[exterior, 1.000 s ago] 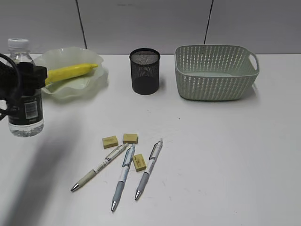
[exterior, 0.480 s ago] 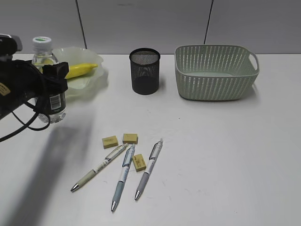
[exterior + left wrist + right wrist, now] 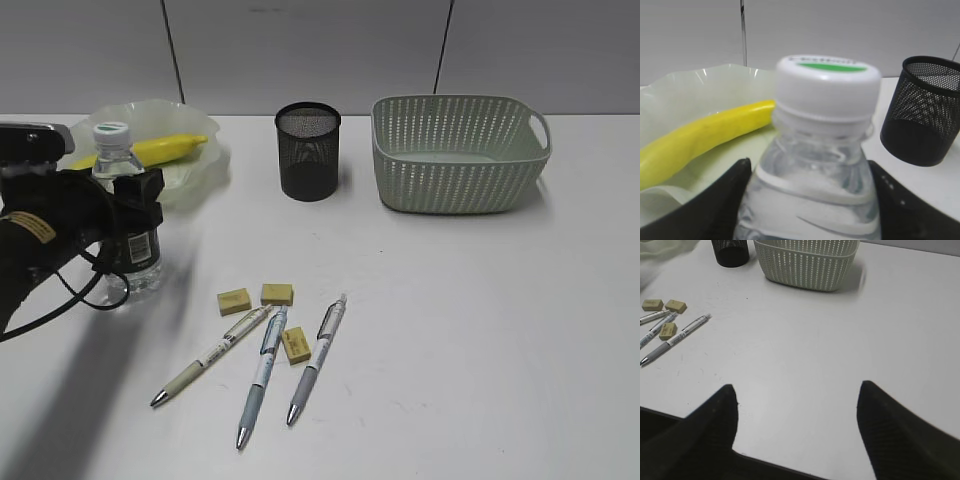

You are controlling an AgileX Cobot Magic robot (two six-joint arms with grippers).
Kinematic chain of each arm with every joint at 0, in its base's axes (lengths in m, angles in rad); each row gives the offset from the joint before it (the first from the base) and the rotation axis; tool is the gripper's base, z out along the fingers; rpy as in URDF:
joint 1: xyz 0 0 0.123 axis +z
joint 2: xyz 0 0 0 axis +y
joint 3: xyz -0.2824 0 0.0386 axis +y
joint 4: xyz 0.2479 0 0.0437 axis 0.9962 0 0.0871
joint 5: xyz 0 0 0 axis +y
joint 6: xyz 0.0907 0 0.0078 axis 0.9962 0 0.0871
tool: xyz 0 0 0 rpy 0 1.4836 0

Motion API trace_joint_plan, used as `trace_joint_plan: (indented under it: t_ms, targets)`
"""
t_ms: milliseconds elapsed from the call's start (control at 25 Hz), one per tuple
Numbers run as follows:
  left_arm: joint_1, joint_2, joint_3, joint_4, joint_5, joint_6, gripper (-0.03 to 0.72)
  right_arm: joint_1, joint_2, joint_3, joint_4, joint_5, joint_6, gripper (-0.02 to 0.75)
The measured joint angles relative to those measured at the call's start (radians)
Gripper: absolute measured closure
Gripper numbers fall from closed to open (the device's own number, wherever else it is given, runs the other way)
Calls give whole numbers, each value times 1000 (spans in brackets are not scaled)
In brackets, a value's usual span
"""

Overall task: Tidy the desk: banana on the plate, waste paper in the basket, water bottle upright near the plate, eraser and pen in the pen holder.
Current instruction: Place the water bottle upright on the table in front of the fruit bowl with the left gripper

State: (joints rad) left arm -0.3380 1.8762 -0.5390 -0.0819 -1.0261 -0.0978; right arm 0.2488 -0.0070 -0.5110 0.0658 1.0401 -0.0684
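My left gripper (image 3: 128, 215) is shut on the water bottle (image 3: 128, 215), a clear bottle with a white cap, held upright at the table just in front of the pale green plate (image 3: 200, 165). In the left wrist view the bottle (image 3: 822, 150) fills the space between the black fingers (image 3: 720, 205). The yellow banana (image 3: 150, 150) lies on the plate, also seen in the wrist view (image 3: 700, 140). Three pens (image 3: 265, 365) and three tan erasers (image 3: 277, 293) lie in the middle of the table. The black mesh pen holder (image 3: 308, 150) stands behind them. My right gripper (image 3: 795, 400) is open and empty above bare table.
The pale green basket (image 3: 460, 150) stands at the back right. No waste paper shows in any view. The right wrist view shows the basket (image 3: 805, 262), the pen holder (image 3: 730, 252), pens and erasers at its left.
My left gripper has carried the bottle rightward and down, from the far left edge to a spot in front of the plate. Pens, erasers and basket have not moved.
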Motion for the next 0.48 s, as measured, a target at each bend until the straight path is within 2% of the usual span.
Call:
trace_joint_plan:
  t_ms: [320, 480]
  targets:
    - [0, 37, -1, 39, -63, -6, 202, 0, 0, 0, 0, 0, 0, 156]
    - [0, 33, 0, 51, -59, -6, 158, 0, 0, 0, 0, 0, 0, 156]
